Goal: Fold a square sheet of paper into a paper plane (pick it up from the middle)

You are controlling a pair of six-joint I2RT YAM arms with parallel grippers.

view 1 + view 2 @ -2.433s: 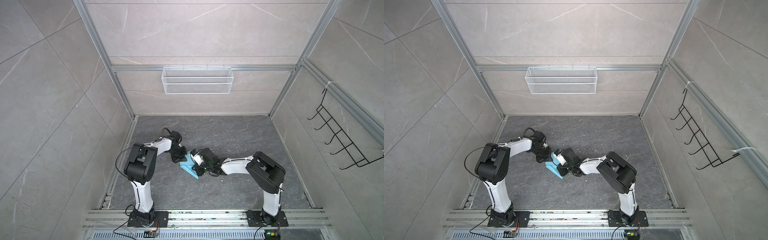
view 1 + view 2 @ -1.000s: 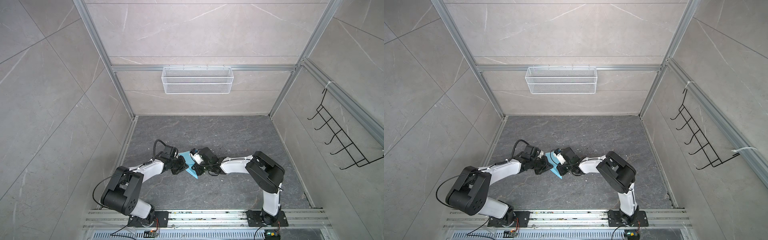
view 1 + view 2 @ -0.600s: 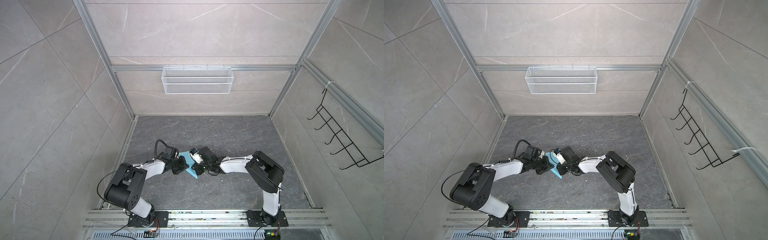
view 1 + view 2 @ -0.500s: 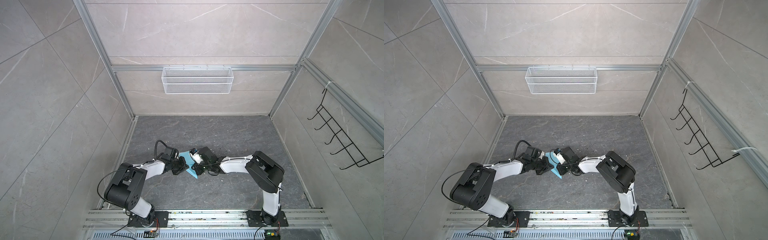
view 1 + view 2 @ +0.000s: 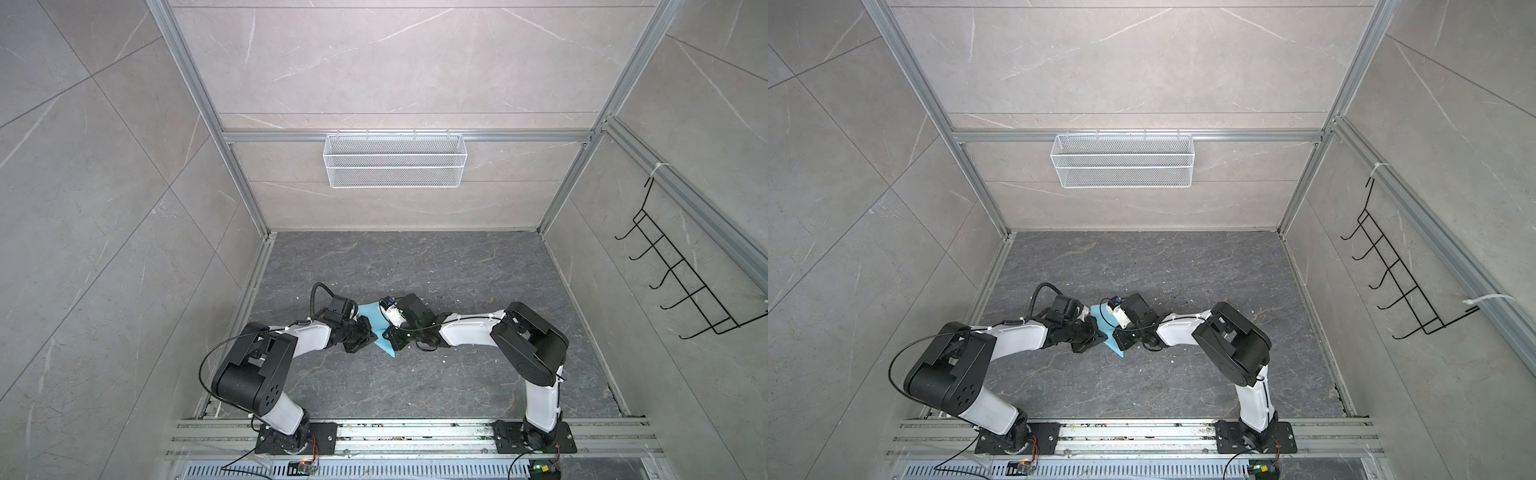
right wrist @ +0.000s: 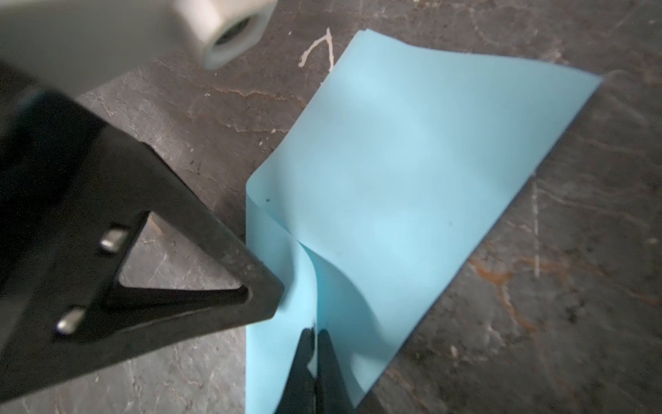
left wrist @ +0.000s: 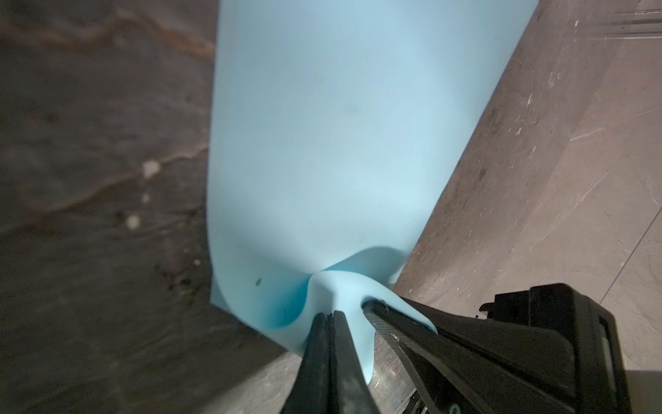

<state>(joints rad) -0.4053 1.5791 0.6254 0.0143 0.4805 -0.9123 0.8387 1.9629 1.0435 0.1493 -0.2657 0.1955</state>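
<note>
The left gripper point(image 5: 367, 332) and right gripper point(image 5: 389, 335), tips close together, each clamp the light-blue sheet of paper point(image 5: 370, 315) between them, its long axis running far-to-near, narrow tip nearest.

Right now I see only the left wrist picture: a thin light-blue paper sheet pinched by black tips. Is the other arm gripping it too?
Observer: Yes. In the right wrist view the right gripper is shut on a raised ridge of the light-blue paper sheet.
Operator: Where in the room is this happening?
Observer: In both top views the sheet is near the middle of the dark grey stone floor.
Operator: Is anything else around?
Observer: A white wire-mesh basket hangs on the back wall.
</note>
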